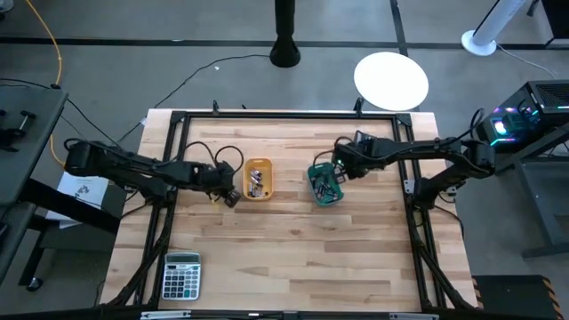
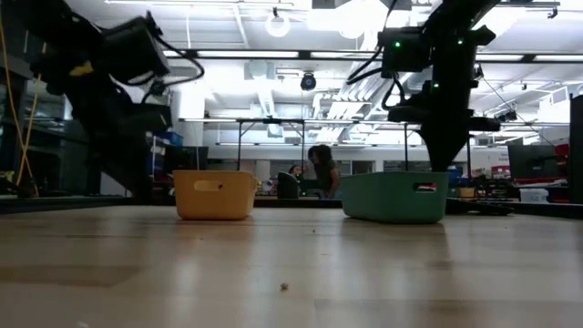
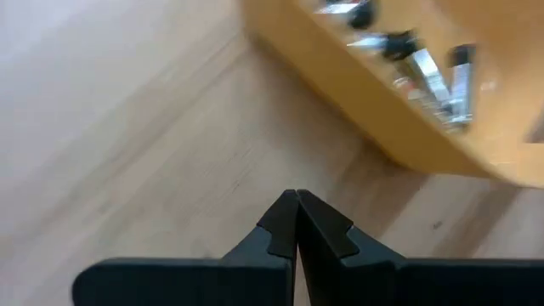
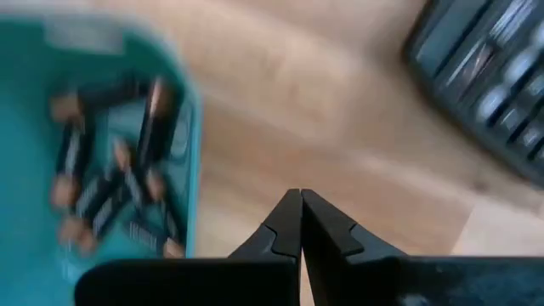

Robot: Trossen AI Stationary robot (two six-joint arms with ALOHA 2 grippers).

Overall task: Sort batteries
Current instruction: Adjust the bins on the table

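Silvery batteries lie in a small yellow tray at the table's middle. Dark batteries with coppery ends lie in a teal tray to its right. My left gripper is shut and empty, over bare wood just left of the yellow tray. My right gripper is shut and empty too, above the wood beside the teal tray's edge. In the low view both trays stand flat on the table.
A grey calculator lies at the table's near left corner. Bare wood spreads across the near half of the table. People stand in the room beyond the table.
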